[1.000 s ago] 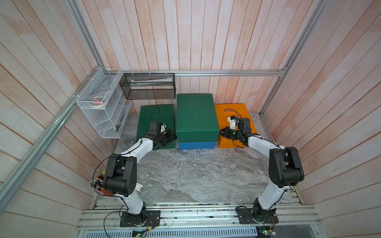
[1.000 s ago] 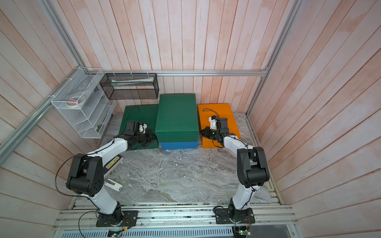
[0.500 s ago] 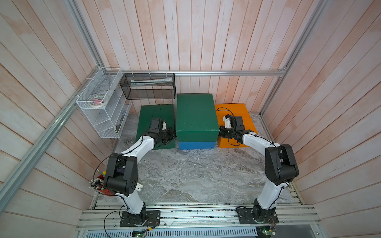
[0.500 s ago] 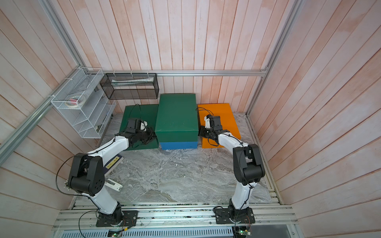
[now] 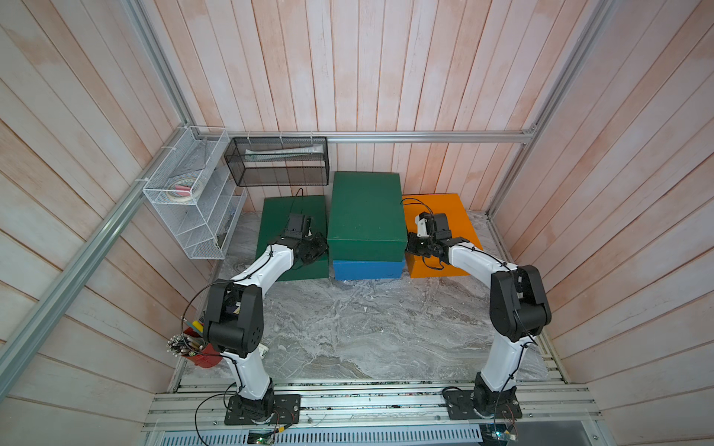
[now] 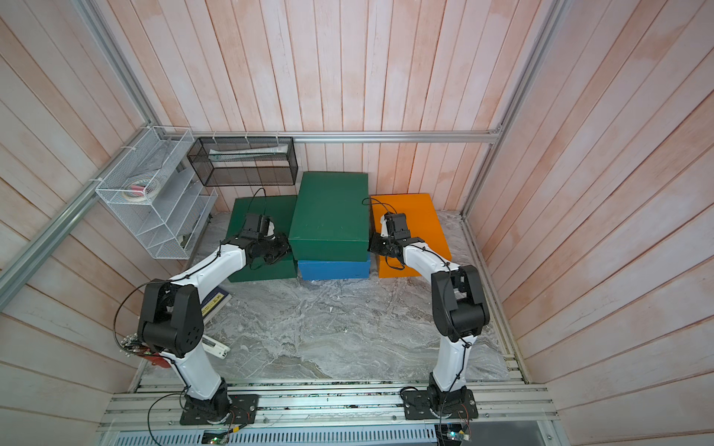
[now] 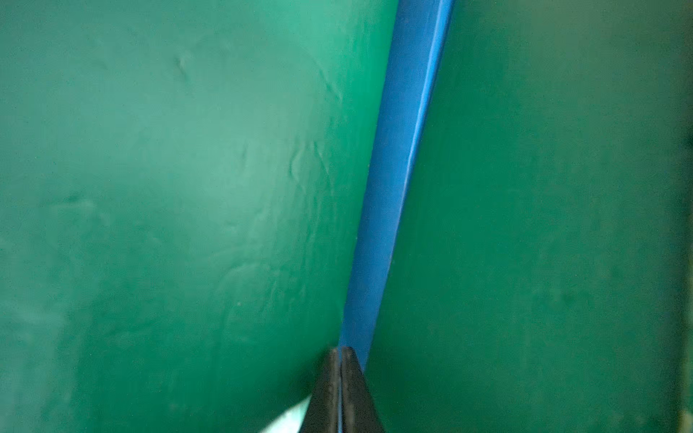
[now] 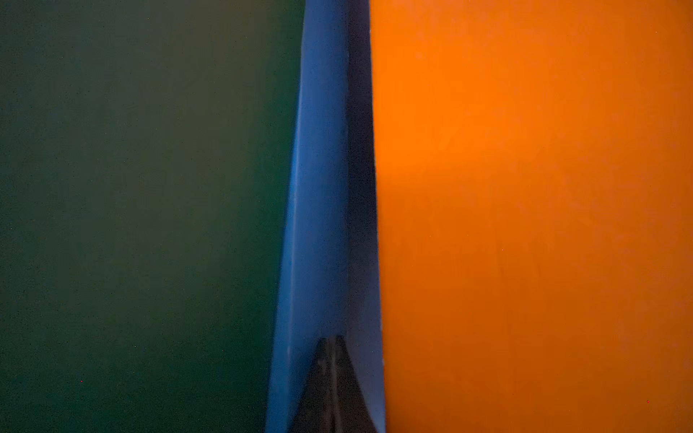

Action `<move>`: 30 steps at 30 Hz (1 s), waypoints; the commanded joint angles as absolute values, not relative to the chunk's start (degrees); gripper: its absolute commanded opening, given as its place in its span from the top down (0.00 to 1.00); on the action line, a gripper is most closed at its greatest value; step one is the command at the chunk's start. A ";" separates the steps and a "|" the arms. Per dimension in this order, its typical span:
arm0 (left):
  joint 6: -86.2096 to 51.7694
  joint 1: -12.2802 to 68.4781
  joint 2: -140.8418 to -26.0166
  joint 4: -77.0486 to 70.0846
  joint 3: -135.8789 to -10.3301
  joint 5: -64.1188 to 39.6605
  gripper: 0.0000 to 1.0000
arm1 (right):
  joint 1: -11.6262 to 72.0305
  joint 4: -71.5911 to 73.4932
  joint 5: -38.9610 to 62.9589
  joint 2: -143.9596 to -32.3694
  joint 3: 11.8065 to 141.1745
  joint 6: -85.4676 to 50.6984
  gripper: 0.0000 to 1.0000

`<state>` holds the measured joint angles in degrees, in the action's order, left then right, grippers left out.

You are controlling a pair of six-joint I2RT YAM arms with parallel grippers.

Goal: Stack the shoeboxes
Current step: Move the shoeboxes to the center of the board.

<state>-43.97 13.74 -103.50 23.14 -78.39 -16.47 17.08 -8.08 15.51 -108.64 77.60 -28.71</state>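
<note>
Room: a small booth closed on three sides by pale, pink-washed plank walls (image 5: 386,77). An aluminium rail (image 5: 425,136) runs along the back wall above the boxes.
Worktop: a matte grey worktop (image 5: 347,328) veined with white like marble. Both arm bases are bolted to metal rails at its near edge.
Stack: the upper green shoebox (image 5: 365,208) lies flat on the blue shoebox (image 5: 367,269) at the middle of the far edge. In both top views only the blue one's front face shows.
Left of stack: the low green shoebox (image 5: 282,216) sits on the worktop, just beside the blue one.
Right of stack: the orange shoebox (image 5: 459,220) sits on the worktop near the far right corner, with a thin dark gap between it and the blue one.
Left hand: the left hand (image 7: 340,350) has its fingers pressed together and holds nothing. It hangs over the low green shoebox at the stack's left side, tips pointing at a strip of blue.
Right hand: the right hand (image 8: 330,339) is also closed tight and empty, over the orange shoebox's inner edge at the stack's right side. Whether either hand touches a box cannot be told.
Wall storage: a white wire rack (image 5: 193,200) hangs on the left wall and a black mesh basket (image 5: 278,166) on the back wall, both near the far left corner.
Near left corner: a red cup (image 5: 204,355) of pencils and a navy book (image 6: 214,303) with a yellow label, both partly hidden by the left arm.
</note>
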 commanded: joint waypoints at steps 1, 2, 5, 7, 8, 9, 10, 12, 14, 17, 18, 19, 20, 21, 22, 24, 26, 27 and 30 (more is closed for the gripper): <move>-42.26 16.48 -105.91 24.37 -77.98 -18.12 0.91 | 18.36 -11.05 17.08 -111.32 76.63 -29.48 1.00; -42.36 16.52 -105.86 23.90 -77.63 -18.78 0.91 | 18.30 -10.61 17.99 -111.06 76.17 -29.68 1.00; -42.95 16.78 -104.96 22.17 -76.11 -20.62 0.91 | 18.35 -7.98 20.95 -109.79 73.73 -30.72 1.00; -43.30 17.01 -104.16 21.55 -75.20 -21.25 0.91 | 18.21 -5.37 23.38 -108.48 71.70 -31.73 1.00; -43.49 17.18 -103.83 21.35 -74.61 -21.55 0.91 | 18.28 -4.11 24.59 -107.81 70.58 -32.29 1.00; -43.78 17.29 -103.43 20.99 -73.97 -22.01 0.91 | 18.24 -2.86 25.92 -107.19 69.61 -32.87 1.00; -44.13 17.40 -102.95 20.48 -73.04 -22.60 0.91 | 18.27 -1.21 27.38 -106.50 68.39 -33.64 1.00; -44.81 17.73 -101.79 19.70 -71.22 -23.26 0.91 | 18.26 1.42 29.73 -105.33 66.40 -35.07 1.00; -45.25 18.16 -100.46 19.36 -69.07 -23.19 0.91 | 18.29 3.73 31.51 -104.26 64.70 -36.04 1.00; -45.92 18.28 -98.19 18.17 -65.64 -23.07 0.91 | 18.33 5.83 32.77 -103.23 62.21 -36.86 1.00; -46.08 18.29 -97.72 17.94 -64.90 -23.03 0.91 | 18.34 6.21 32.89 -103.09 61.54 -37.11 1.00; -46.04 18.28 -97.26 18.01 -64.57 -22.80 0.91 | 18.27 6.46 32.95 -102.91 61.02 -37.18 1.00; -45.90 18.28 -97.15 18.17 -64.46 -22.55 0.91 | 18.28 6.57 32.90 -102.85 60.75 -36.94 1.00; -45.80 18.28 -97.11 18.26 -64.61 -22.49 0.91 | 18.22 6.63 32.96 -102.80 60.44 -36.84 1.00; -45.84 18.26 -97.16 18.39 -64.84 -22.37 0.91 | 18.15 6.93 33.06 -102.87 60.25 -36.83 1.00; -45.77 18.28 -97.23 18.30 -65.13 -22.65 0.91 | 17.85 7.60 33.93 -102.83 59.81 -37.16 1.00; -46.01 18.25 -96.95 18.02 -64.91 -22.86 0.91 | 17.84 8.50 34.63 -102.51 59.01 -37.76 1.00; -46.10 18.24 -96.81 18.01 -64.74 -22.98 0.91 | 17.84 8.87 34.91 -102.32 58.48 -38.00 1.00; -46.40 18.28 -95.78 18.02 -63.78 -23.51 0.91 | 17.78 10.24 35.99 -101.13 56.71 -39.08 1.00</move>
